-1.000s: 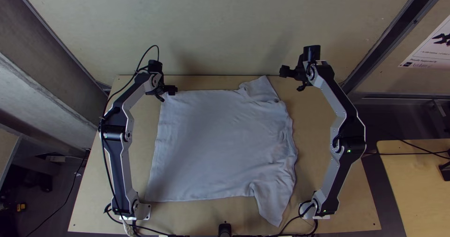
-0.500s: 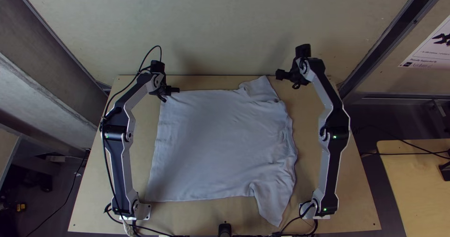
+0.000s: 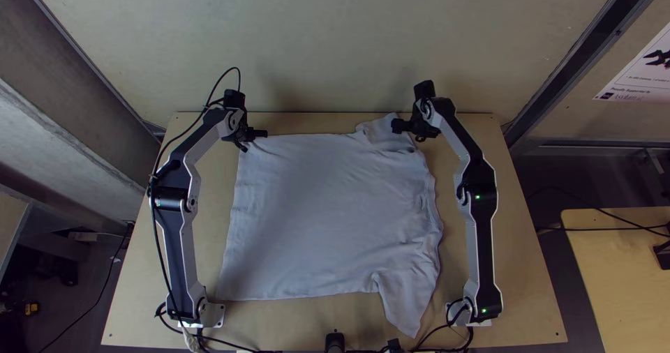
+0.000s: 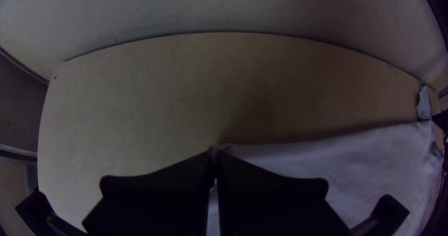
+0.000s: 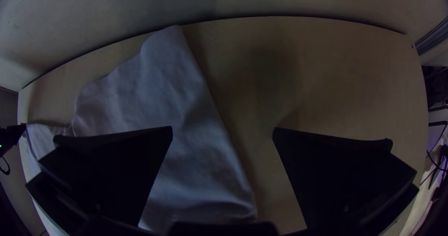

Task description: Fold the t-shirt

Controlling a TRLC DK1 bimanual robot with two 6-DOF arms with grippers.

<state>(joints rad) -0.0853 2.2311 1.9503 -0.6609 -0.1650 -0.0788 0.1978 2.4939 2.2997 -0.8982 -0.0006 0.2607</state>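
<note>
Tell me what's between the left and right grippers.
Top view: the t-shirt's far edge runs from the left gripper to the far sleeve near the right gripper.

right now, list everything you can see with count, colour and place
t-shirt: one, whitish, spread on the table, sleeves towards the right
table: one, light wood, under the shirt
second tabletop: one, light wood, far right
wall: one, pale, beyond the table
printed sheet: one, white, upper right
cables: several, mostly black, around the arms and far right
arms: two, silver-grey and black, either side
left gripper: one, black, shut on the shirt's far-left corner
right gripper: one, black, open above the far sleeve
</note>
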